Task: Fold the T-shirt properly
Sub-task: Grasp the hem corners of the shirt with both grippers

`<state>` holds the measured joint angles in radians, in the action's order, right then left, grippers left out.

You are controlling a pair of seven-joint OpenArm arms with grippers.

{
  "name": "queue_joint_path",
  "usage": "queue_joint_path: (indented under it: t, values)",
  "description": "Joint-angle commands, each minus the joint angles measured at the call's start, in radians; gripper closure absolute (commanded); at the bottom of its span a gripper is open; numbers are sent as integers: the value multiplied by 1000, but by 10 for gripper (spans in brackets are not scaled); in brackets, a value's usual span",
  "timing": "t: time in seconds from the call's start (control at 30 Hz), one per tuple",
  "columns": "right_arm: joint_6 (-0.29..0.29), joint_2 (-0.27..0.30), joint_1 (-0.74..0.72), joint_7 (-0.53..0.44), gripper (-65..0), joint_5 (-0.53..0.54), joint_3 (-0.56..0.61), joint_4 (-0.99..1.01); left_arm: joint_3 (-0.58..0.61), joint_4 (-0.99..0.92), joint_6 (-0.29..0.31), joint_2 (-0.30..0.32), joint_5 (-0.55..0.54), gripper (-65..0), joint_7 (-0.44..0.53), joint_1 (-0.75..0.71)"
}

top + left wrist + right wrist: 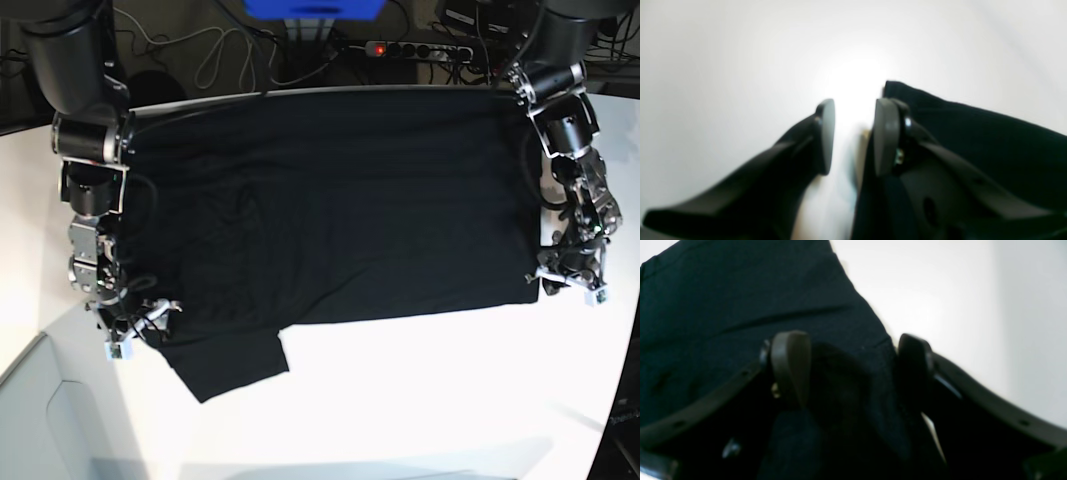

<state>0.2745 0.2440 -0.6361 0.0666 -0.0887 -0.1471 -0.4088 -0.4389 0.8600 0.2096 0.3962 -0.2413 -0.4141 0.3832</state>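
The black T-shirt (330,220) lies spread flat on the white table (420,400), plain side up; no print shows. One sleeve (225,365) sticks out at the front left. My right gripper (140,325) is low at the shirt's front-left edge, beside that sleeve. In the right wrist view it (851,368) is open, with a fold of black cloth (740,306) between the jaws. My left gripper (572,280) is at the shirt's front-right corner. In the left wrist view it (855,133) is open over bare table, with the cloth edge (973,140) just beyond one finger.
A power strip (420,48), cables and a blue object (315,8) lie behind the table's back edge. The table's front-left corner is cut at an angle (40,350). Bare white tabletop runs along the front.
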Motion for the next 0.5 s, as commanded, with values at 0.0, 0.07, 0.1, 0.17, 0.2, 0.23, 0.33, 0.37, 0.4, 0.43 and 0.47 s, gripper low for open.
queue_joint_path:
  t: [0.0, 0.07, 0.1, 0.17, 0.2, 0.23, 0.33, 0.37, 0.4, 0.43, 0.47]
  values:
    - [-4, 2, -9, 54, -397, -6, 13, -2, 25, 17, 3, 16, -10, -194, 22, 27]
    - [-4, 2, -9, 54, -397, -6, 39, -2, 71, 17, 3, 16, -10, -194, 24, 27]
    - [-4, 2, -9, 54, -397, -6, 53, -2, 88, 17, 3, 16, -11, -194, 36, 27]
    - [-4, 2, -9, 54, -397, -6, 76, -2, 114, 15, -2, 16, -8, -194, 74, 27]
    - [-4, 2, -3, 54, -397, -6, 82, -2, 119, 6, -5, 16, -8, -194, 85, 27]
    - [-5, 2, 5, 52, -397, -6, 86, -2, 119, -12, -5, 16, -11, -194, 91, 27]
    - [-4, 4, 8, 51, -397, -6, 85, -3, 113, -54, -6, 16, -13, -213, 97, 46]
    - [-4, 4, 8, 51, -397, -6, 85, -3, 113, -58, -3, 16, -13, -233, 97, 49]
    - [-4, 7, 8, 51, -397, -6, 85, -3, 114, -58, -5, 16, -13, -255, 97, 47]
    - [-4, 7, 8, 51, -397, -6, 85, -3, 114, -63, -2, 16, -13, -276, 99, 47]
    - [-4, 7, 8, 51, -397, -6, 85, -3, 116, -66, 0, 16, -13, -298, 99, 49]
